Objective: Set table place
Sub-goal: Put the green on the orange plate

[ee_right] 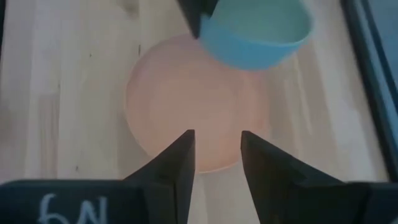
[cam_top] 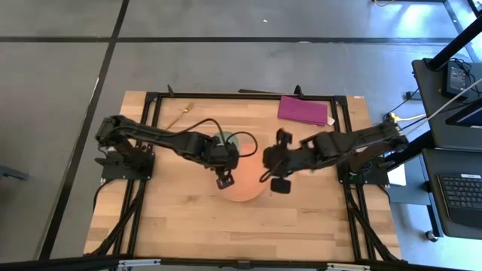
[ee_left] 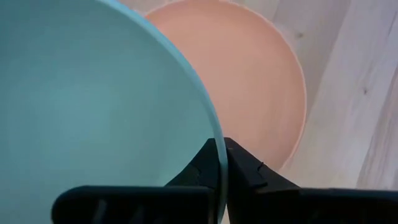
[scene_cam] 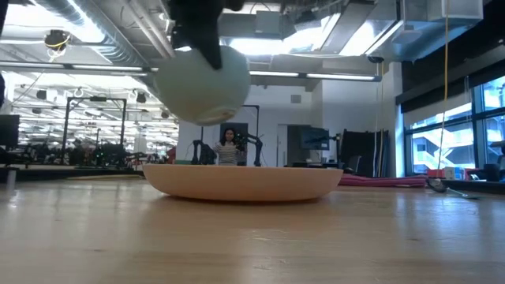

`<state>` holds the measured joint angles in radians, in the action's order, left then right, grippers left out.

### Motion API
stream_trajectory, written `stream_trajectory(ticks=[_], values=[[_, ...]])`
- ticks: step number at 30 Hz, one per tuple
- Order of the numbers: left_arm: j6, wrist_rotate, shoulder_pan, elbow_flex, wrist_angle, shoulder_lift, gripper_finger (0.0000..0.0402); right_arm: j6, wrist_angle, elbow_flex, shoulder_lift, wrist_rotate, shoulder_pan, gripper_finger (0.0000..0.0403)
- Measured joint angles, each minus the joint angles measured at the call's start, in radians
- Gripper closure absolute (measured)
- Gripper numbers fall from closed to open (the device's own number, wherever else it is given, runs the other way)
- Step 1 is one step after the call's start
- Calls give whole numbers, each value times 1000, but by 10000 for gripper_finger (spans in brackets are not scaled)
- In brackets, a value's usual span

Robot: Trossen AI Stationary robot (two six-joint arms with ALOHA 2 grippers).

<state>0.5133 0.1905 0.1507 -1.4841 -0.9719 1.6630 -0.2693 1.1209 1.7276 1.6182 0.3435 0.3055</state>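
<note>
Green bowl [ee_left: 93, 106] rim pinched between left fingers [ee_left: 249, 171] above plate [ee_left: 255, 81].

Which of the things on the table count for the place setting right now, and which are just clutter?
Part of the job:
- pale green bowl, held off the table by the left gripper
- orange plate, under the bowl
- gold fork, near the far left edge
- right gripper, open over the plate

Lying about:
- magenta rectangle, far right of the table
</note>
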Motion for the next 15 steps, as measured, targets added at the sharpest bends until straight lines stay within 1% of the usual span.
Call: stream_trajectory(ticks=[3, 5, 8, 11, 15], values=[[0, -1, -9, -21, 2, 24, 395, 15, -27, -41, -80, 5, -1, 272], [0, -2, -15, -23, 0, 34, 396, 21, -112, -133, -160, 4, 0, 272], [0, -2, -26, -23, -1, 50, 399, 11, -295, -348, -312, -1, 0, 272], [0, -5, -32, -23, 2, 65, 395, -23, -529, -598, -470, -3, 0, 272], [-4, -11, -35, -24, 42, 103, 398, -94, -783, -884, -647, -48, 0, 272]])
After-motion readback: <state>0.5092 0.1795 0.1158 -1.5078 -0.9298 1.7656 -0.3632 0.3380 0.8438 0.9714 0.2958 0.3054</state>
